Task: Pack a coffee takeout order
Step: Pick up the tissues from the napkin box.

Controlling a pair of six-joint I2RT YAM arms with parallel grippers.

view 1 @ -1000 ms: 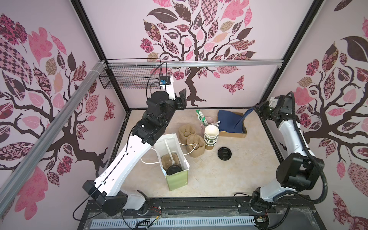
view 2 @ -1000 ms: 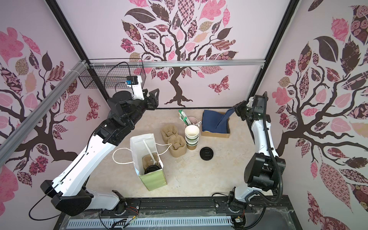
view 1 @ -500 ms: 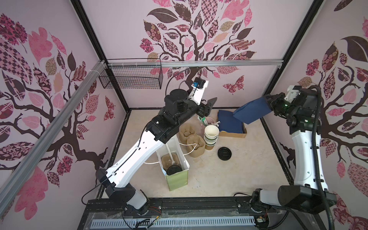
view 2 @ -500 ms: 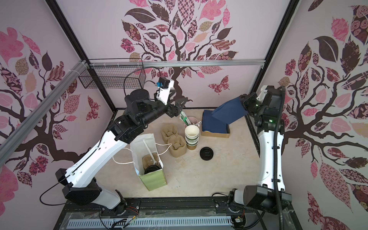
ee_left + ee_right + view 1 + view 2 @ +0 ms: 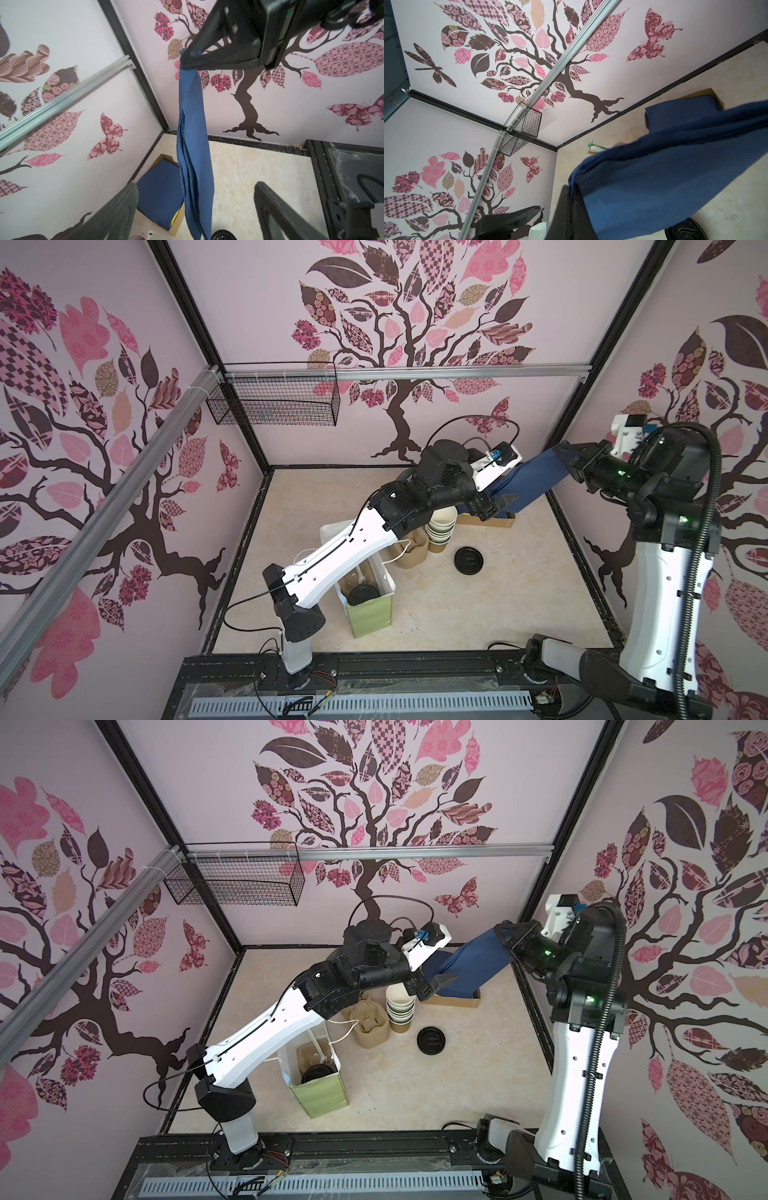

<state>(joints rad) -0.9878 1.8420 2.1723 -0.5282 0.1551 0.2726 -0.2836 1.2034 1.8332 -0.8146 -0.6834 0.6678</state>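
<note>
Aloft, well above the worktop (image 5: 519,605), the navy napkin (image 5: 528,485) (image 5: 473,965) hangs from the right gripper (image 5: 563,452) (image 5: 505,934), whose jaws are clenched on its upper end. In the left wrist view the napkin (image 5: 195,166) hangs straight down as a narrow folded strip. Long axis vertical, pinched end up, free end down. In both top views it reads as a slant running from the right gripper towards the back of the worktop.

Right arm: rises upright from its front base, elbow high, wrist turned inward towards the centre.

Left arm: stretched long from its front base, diagonally over the bag towards the back right. The left gripper (image 5: 494,506) (image 5: 195,185) sits level with the napkin's upper part, jaws spread wide, the strip between them. Cannot tell whether either pad touches it.

Under the napkin, against the back edge, a cardboard box (image 5: 498,522) (image 5: 176,226) holds a flat pile of more navy napkins (image 5: 158,187).

Just beside the box stands a stack of lidless cups (image 5: 441,526) (image 5: 401,1006). Spare pulp carriers (image 5: 370,1027) stand next to that. A loose black lid (image 5: 468,561) lies flat on the worktop nearby.

Nearer the front, the pale green paper bag (image 5: 372,610) (image 5: 320,1094) stands upright, mouth open. Inside it: a tan carrier (image 5: 309,1054) with a black-lidded cup (image 5: 316,1073) seated in it.
</note>
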